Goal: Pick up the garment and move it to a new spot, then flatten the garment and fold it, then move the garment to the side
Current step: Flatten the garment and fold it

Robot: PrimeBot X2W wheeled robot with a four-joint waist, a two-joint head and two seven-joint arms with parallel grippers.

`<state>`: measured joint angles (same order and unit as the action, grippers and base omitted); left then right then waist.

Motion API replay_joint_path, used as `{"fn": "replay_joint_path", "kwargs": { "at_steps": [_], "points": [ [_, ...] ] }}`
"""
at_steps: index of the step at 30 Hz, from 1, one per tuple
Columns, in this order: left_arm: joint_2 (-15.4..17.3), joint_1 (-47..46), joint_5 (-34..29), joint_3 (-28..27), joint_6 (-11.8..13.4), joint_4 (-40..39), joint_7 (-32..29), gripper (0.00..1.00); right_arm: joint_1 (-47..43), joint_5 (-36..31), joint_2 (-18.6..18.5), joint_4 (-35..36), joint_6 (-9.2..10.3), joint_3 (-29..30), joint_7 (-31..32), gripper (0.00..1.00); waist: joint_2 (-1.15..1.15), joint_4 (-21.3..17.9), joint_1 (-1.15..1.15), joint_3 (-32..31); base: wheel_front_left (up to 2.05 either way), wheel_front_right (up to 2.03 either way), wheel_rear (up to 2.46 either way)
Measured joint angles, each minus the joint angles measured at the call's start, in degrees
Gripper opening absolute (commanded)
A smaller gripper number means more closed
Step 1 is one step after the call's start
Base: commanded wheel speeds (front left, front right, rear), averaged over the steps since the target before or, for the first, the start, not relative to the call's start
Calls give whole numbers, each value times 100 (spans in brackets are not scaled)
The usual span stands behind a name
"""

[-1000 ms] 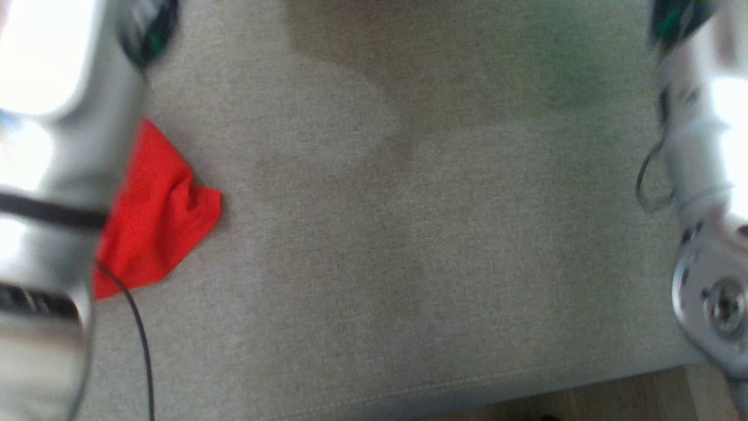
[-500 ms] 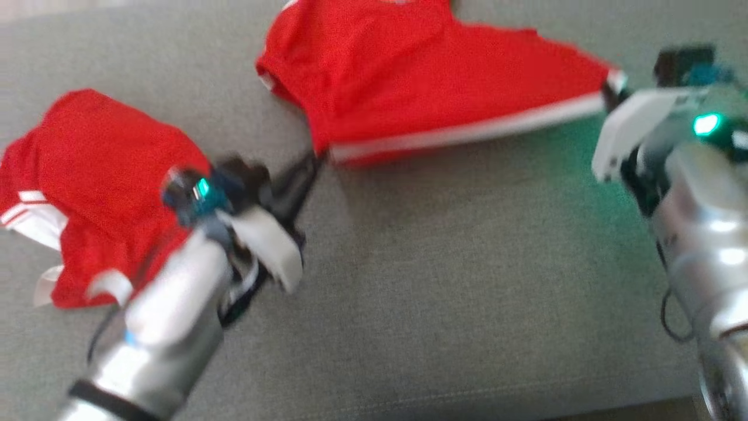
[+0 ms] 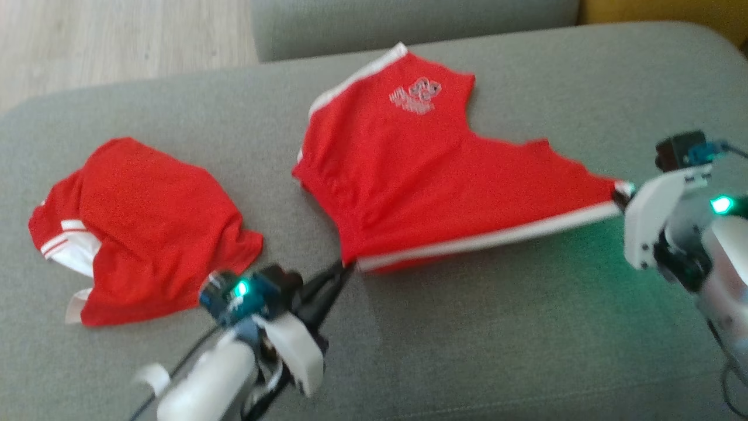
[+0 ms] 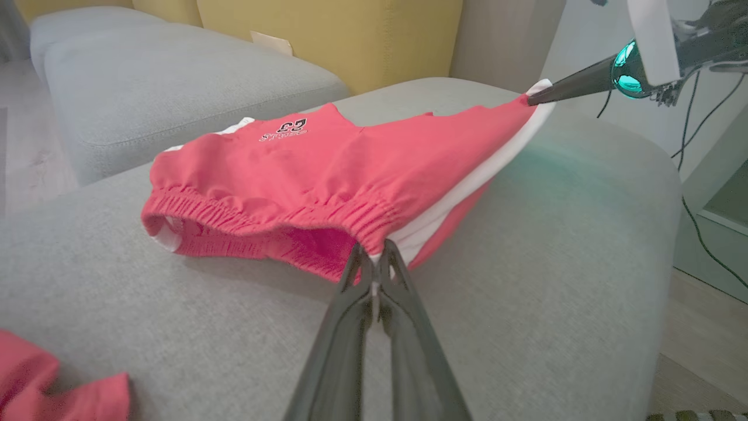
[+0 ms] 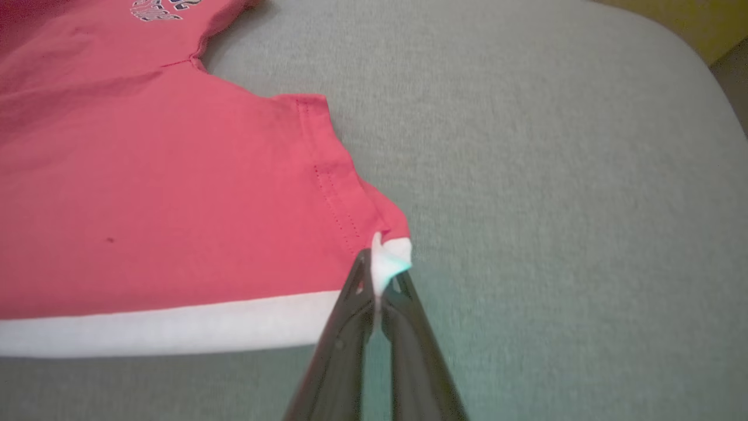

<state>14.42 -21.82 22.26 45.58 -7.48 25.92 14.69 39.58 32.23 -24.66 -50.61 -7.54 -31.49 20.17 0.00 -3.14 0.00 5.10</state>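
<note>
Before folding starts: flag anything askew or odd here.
The red shorts lie skewed, their white-striped side pulled taut between left end effector and right end effector. A second red garment sits crumpled beside them.

head camera: moved, picture sharper | shorts [image 3: 421,169]: now wholly in view

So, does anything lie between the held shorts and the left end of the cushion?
Yes. A second red garment lies crumpled on the grey cushion left of the red shorts, apart from them. The left gripper and the right gripper pinch the shorts' striped edge.
</note>
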Motion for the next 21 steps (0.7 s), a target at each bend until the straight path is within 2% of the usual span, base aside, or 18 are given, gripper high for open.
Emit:
{"fn": "replay_joint_path", "kwargs": {
  "at_steps": [6, 11, 15, 21],
  "points": [
    [-14, 629, -26, 127, 2, -204, -1, 0, -691, 672, -658, 978, 0, -334, 779, 0, 0, -81, 0, -341, 0, 0, 0],
    [-46, 936, -25, 226, 68, -430, -1, 0, -1072, 965, -1104, 1679, 0, -278, 1268, 0, 0, -134, 0, -485, 0, 0, 0],
    [-69, 940, -16, 182, 153, -547, -1, 0, -1084, 931, -1209, 2068, 0, 30, 1441, 0, 0, -103, 0, -439, 0, 0, 0],
    [-120, 662, 12, 45, 200, -588, -1, 0, -1021, 563, -1135, 2275, 0, 523, 1625, 0, 0, 18, 0, -205, 0, 0, 0]
  ]
}}
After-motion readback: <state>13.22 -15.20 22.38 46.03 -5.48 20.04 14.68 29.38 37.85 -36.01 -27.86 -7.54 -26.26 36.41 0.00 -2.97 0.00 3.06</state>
